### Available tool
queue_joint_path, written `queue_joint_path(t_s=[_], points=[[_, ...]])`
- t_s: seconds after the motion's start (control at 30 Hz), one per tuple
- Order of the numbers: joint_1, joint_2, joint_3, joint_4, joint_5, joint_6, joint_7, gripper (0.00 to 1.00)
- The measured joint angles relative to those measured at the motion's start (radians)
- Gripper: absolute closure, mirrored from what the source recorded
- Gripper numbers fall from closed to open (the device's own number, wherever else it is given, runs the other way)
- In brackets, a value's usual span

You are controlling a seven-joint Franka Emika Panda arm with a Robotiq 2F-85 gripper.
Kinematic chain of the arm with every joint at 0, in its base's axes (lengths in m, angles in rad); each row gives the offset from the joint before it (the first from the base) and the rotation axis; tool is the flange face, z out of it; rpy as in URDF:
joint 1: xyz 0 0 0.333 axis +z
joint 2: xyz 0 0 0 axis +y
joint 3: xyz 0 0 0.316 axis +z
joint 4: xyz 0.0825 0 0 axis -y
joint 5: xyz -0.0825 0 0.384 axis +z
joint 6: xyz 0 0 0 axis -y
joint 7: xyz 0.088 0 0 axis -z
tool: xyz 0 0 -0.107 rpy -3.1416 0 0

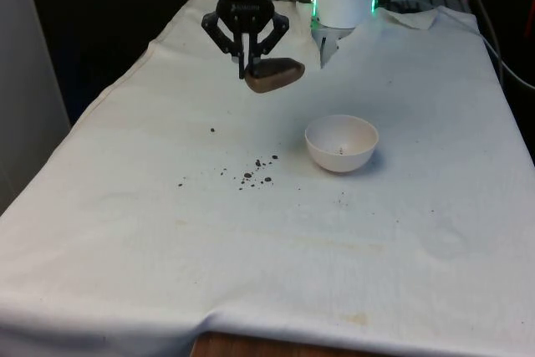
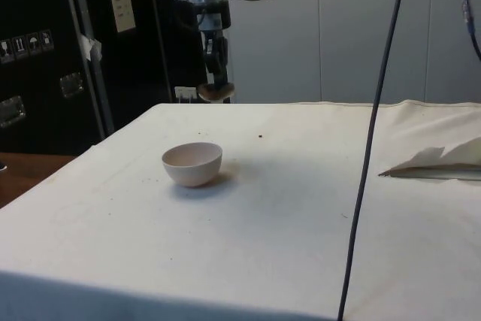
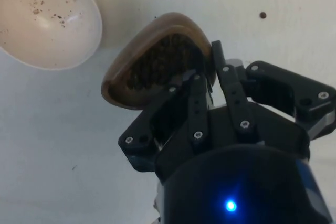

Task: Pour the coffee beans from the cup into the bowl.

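My gripper [image 1: 246, 66] hangs above the table, shut on the rim of a brown cup [image 1: 273, 74]. In the wrist view the cup [image 3: 152, 61] is tilted and holds dark coffee beans, with my fingers [image 3: 197, 103] pinching its wall. The white bowl [image 1: 341, 143] stands on the cloth, lower and toward the front view's right of the cup. A few crumbs lie inside the bowl [image 3: 44, 17]. In the side view the cup [image 2: 216, 92] hangs beyond the bowl [image 2: 192, 163], well above the cloth.
Several spilled beans [image 1: 257, 171] are scattered on the white cloth to the front view's left of the bowl. A black cable [image 2: 372, 133] hangs down across the side view. A fold in the cloth [image 2: 436, 163] lies at the side view's right.
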Motion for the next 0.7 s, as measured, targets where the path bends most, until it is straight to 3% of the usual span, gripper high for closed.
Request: queue_joint_path(t_s=[0.47, 0.7], points=[[0.009, 0.025, 0.009, 0.015, -0.087, 0.041, 0.117, 1.0], [0.016, 0.025, 0.031, 0.015, -0.13, 0.047, 0.184, 1.0]])
